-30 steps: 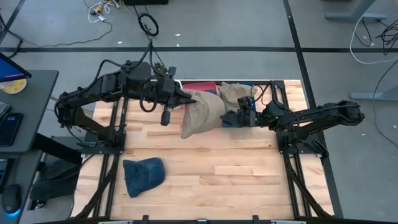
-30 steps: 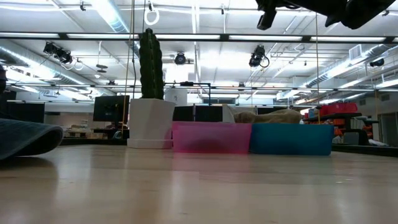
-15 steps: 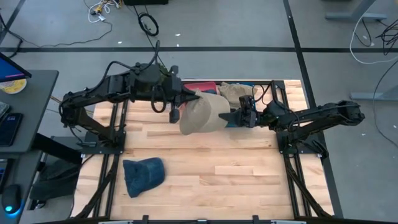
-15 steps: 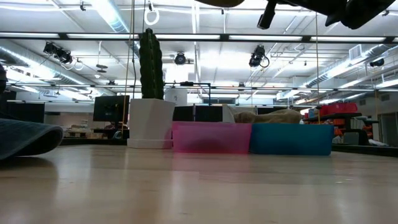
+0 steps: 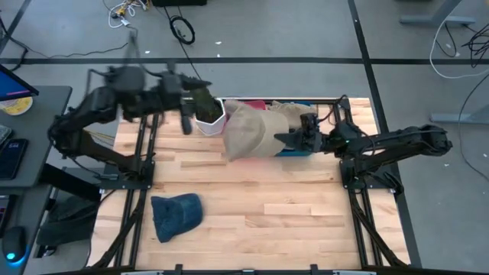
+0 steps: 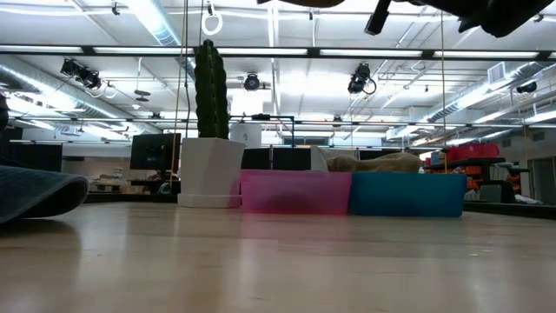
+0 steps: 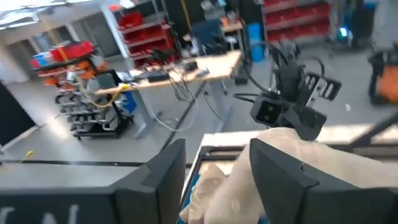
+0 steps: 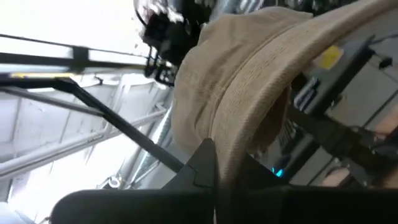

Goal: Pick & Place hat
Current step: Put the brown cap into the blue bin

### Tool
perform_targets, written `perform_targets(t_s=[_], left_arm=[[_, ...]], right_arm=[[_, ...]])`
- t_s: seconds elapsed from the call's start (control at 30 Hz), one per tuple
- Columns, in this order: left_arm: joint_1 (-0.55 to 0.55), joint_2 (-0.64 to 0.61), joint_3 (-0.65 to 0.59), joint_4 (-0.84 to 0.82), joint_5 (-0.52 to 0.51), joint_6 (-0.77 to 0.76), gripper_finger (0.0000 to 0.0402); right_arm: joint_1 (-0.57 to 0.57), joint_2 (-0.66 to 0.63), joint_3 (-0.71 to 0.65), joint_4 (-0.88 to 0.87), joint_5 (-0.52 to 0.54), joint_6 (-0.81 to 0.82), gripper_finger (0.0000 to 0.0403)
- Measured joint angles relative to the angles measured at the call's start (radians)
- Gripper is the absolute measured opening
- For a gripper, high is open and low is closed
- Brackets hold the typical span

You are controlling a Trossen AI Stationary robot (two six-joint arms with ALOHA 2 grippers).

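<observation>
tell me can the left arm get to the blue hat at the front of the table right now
Probably yes. The left gripper is open and empty near the bins, and the bare tabletop between it and the blue hat holds nothing in the way. The right gripper holds the tan hat.

1. Two dark fingers [image 7: 168,171] of the left gripper [image 7: 217,174] rise from the bottom centre of the frame, parted, with an empty gap between them.
2. A tan hat [image 7: 305,177] fills the lower right, just behind the right-hand finger.
3. Above the hat, right of centre, the other arm [image 7: 292,102] shows as a dark block with cables.
4. More tan cloth [image 7: 208,186] lies in the gap, bottom centre.
5. A wooden workbench [image 7: 180,68] crosses the upper middle.
6. Red storage bins [image 7: 68,53] stand at the upper left.
</observation>
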Motion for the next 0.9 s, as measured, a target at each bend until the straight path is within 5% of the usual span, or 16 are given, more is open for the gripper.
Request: perform_targets(t_s=[0.13,0.27,0.43,0.77,0.9], left_arm=[[-0.001,-0.068,0.000,-0.001,-0.047,-0.076,0.0199],[0.000,-0.106,0.000,-0.005,-0.107,-0.110,0.0201],[0.000,-0.106,0.000,-0.060,-0.187,-0.102,0.0194],[0.001,-0.039,0.000,-0.108,-0.207,-0.030,0.0190],[0.001,-0.022,-0.001,-0.112,-0.207,0.015,0.0190]], right_arm=[[0.004,-0.092,0.000,-0.101,0.076,-0.016,0.0007],[0.059,-0.185,0.000,-0.261,0.274,-0.015,0.0006],[0.210,-0.213,0.000,-0.303,0.629,-0.010,0.0006],[0.588,-0.088,0.000,-0.201,1.595,0.008,0.0006],[0.626,-0.023,0.001,-0.095,1.652,-0.007,0.0006]])
